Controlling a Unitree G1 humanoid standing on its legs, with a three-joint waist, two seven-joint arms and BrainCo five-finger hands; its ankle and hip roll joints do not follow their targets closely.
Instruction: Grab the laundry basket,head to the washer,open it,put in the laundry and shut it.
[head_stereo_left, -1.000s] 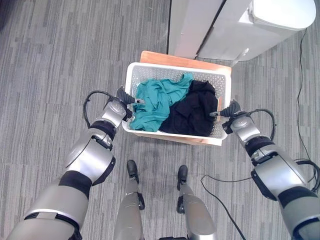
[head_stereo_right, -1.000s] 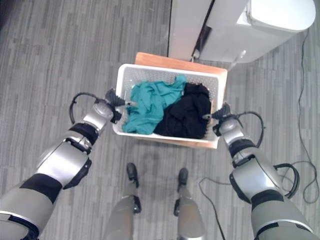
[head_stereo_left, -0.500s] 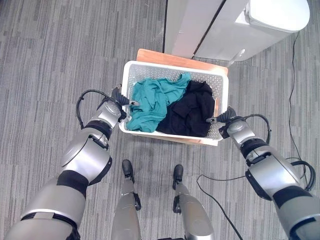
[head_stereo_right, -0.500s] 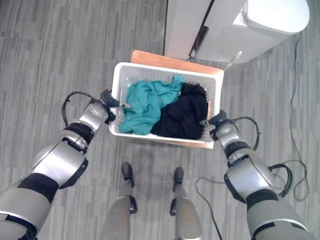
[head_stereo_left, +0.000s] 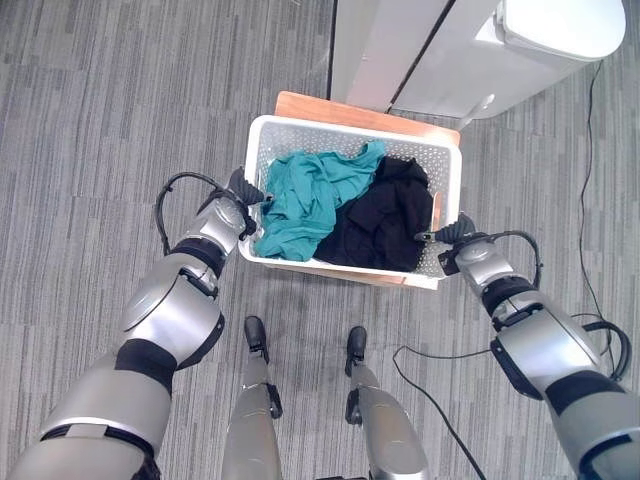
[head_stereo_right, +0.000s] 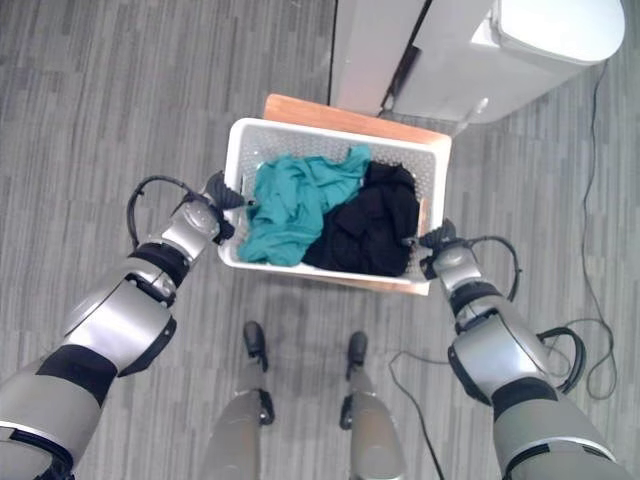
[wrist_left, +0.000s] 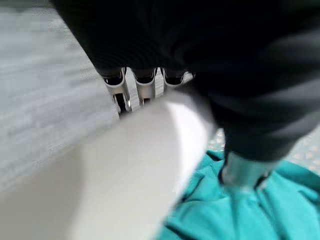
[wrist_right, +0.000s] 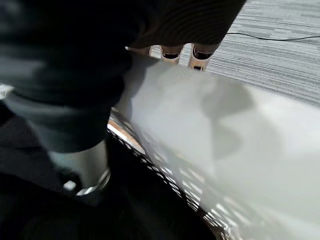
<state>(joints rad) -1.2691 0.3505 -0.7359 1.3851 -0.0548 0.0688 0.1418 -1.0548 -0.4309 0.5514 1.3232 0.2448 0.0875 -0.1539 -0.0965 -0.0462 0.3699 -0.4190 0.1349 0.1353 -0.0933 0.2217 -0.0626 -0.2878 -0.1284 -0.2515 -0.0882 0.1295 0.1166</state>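
The left hand (head_stereo_left: 232, 212) clamps the left rim of the white laundry basket (head_stereo_left: 345, 133), fingers outside and thumb inside by the teal cloth (head_stereo_left: 308, 200). Black clothes (head_stereo_left: 385, 218) lie alongside. The right hand (head_stereo_left: 468, 247) is just starting to close on the right rim.

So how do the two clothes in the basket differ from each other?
The teal garment is light-coloured and lies on the robot's left side of the basket; the black garment is dark and lies on the right side. The teal one is next to the left hand, the black one next to the right hand. Both are crumpled and touch in the middle.
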